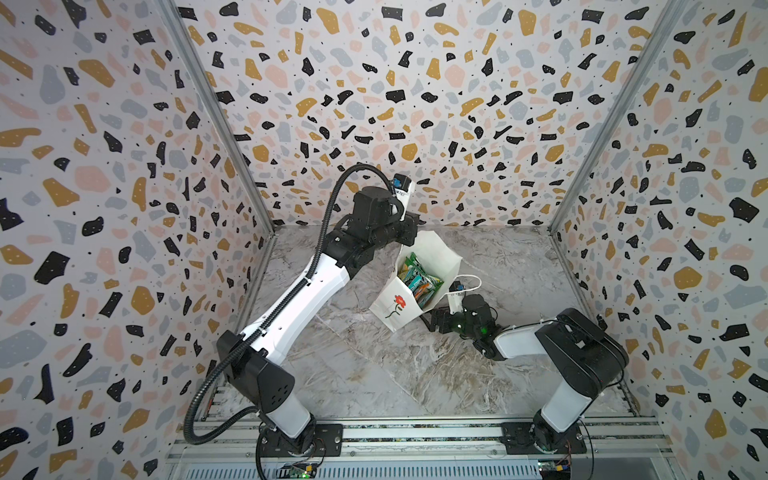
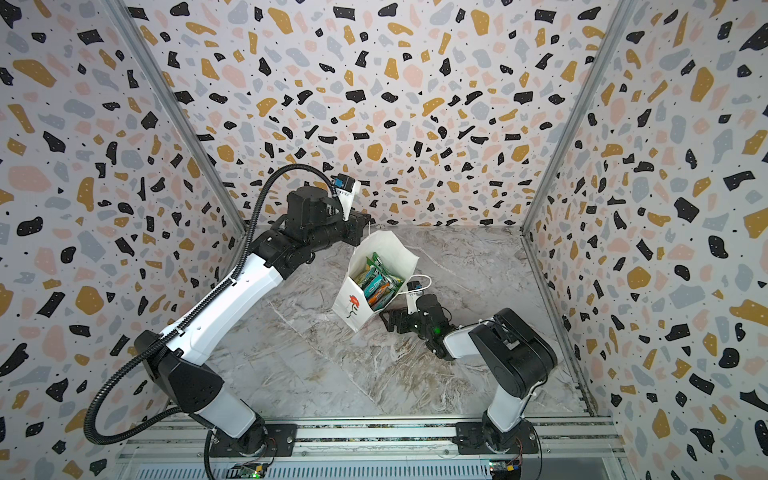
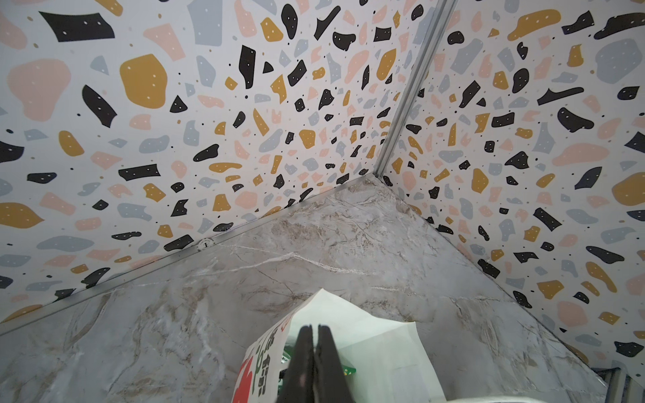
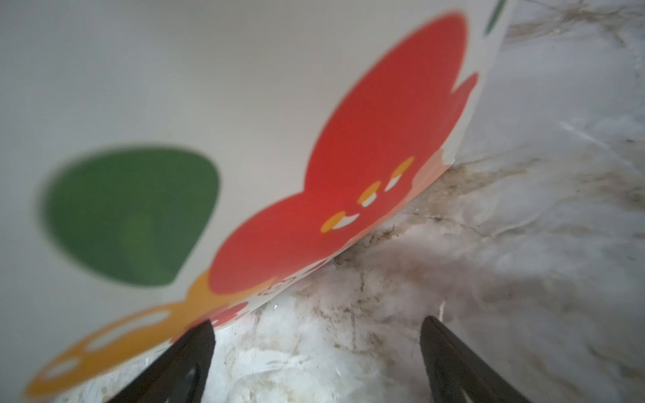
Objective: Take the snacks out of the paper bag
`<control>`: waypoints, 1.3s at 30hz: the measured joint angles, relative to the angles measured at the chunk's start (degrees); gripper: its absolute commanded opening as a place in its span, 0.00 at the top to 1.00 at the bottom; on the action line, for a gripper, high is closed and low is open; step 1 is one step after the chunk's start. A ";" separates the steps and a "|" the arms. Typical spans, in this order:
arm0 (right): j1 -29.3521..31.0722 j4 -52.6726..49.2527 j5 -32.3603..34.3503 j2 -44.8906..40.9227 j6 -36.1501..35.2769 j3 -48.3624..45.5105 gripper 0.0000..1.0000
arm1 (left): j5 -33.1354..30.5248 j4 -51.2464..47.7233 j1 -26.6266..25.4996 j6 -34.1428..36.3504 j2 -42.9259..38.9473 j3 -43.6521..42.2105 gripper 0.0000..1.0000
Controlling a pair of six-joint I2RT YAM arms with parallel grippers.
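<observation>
snacks (image 1: 417,279) in paper bag (image 1: 384,306), text unreadable; left end effector (image 3: 315,329) grips handle; right end effector (image 4: 317,322) spread

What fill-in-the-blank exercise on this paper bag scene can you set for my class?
The snacks lie ___ the paper bag.
The flower printed on the bag is ___.
The right tool has its jaws ___.
The left tool is ___ on the bag's handle.
Missing words: inside, red, open, shut.

surface: marble tabletop (image 1: 374,370) | on it: paper bag (image 1: 385,308), tilted
</observation>
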 measured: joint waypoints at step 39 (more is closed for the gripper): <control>-11.47 -22.49 26.86 -27.58 0.04 -9.22 0.03 | 5.46 11.04 -6.75 -3.61 -9.11 -15.93 1.00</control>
